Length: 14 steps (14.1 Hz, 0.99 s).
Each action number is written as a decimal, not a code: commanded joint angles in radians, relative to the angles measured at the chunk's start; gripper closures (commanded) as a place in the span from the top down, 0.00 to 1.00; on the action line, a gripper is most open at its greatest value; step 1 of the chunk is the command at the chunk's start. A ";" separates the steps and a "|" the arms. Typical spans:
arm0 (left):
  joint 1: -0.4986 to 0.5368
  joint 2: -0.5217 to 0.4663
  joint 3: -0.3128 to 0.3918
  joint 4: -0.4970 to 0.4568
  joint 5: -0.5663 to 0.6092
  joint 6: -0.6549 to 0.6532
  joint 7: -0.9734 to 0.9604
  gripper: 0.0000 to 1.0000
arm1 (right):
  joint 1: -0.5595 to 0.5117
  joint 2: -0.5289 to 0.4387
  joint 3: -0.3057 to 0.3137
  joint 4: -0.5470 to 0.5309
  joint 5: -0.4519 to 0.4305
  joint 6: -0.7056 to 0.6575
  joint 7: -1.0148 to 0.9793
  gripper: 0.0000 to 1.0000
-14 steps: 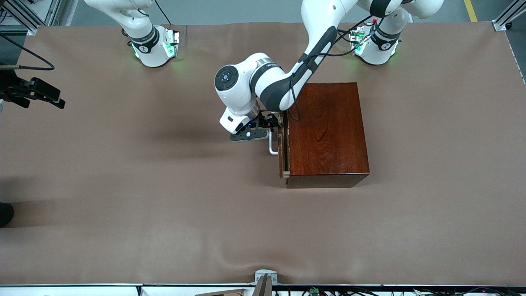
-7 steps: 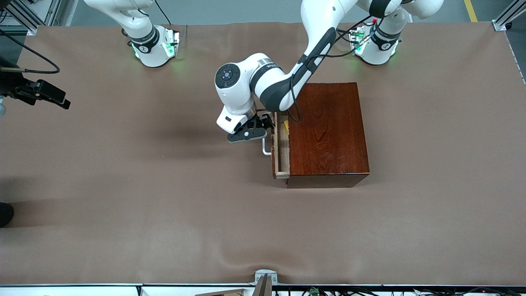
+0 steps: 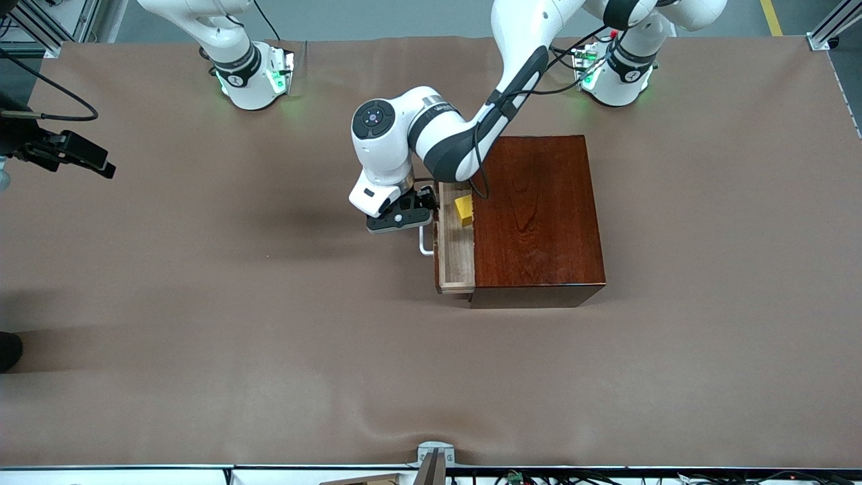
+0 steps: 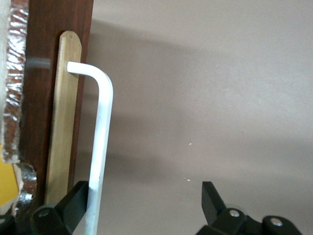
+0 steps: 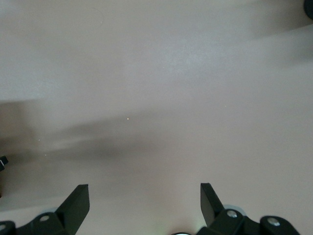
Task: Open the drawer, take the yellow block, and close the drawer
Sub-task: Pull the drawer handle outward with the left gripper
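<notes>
We see the left gripper (image 3: 412,214) at the drawer (image 3: 454,259) handle (image 4: 100,147), jaws spread, one finger hooked inside it. The yellow block (image 3: 463,209) lies at the box's nine o'clock. Our right gripper (image 3: 74,156) waits released.

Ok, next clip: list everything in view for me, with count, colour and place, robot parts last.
wooden box: one, glossy dark reddish-brown, on the table toward the left arm's end.
drawer: one, pale wood inside, pulled partly out of the box toward the right arm's end.
handle: one, white U-shaped bar, on the drawer front.
yellow block: one, bright yellow, in the open drawer against the box edge.
table: one, covered in brown sheet.
left end effector: one, black fingers spread, the handle just inside one finger, not clamped.
right end effector: one, black, open, over bare table at the right arm's end, waiting.
</notes>
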State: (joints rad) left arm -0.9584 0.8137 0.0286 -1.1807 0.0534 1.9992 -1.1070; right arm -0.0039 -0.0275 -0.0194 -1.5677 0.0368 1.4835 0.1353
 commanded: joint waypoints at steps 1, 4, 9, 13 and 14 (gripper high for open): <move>-0.034 0.071 -0.001 0.096 -0.027 0.041 -0.060 1.00 | -0.007 0.000 -0.001 0.003 0.012 -0.006 0.017 1.00; -0.037 0.084 -0.002 0.114 -0.027 0.043 -0.065 1.00 | -0.011 0.001 -0.001 0.003 0.012 -0.006 0.017 1.00; -0.043 0.088 -0.002 0.121 -0.037 0.081 -0.099 1.00 | -0.013 0.008 -0.002 0.003 0.011 -0.006 0.017 1.00; -0.049 0.091 -0.001 0.125 -0.038 0.102 -0.102 1.00 | -0.013 0.008 -0.002 0.003 0.011 -0.005 0.017 1.00; -0.049 0.088 -0.001 0.125 -0.038 0.102 -0.102 1.00 | -0.013 0.008 -0.002 0.005 0.011 -0.005 0.015 1.00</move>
State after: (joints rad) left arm -0.9881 0.8479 0.0317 -1.1366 0.0436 2.0680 -1.1782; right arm -0.0074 -0.0188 -0.0249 -1.5677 0.0368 1.4833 0.1426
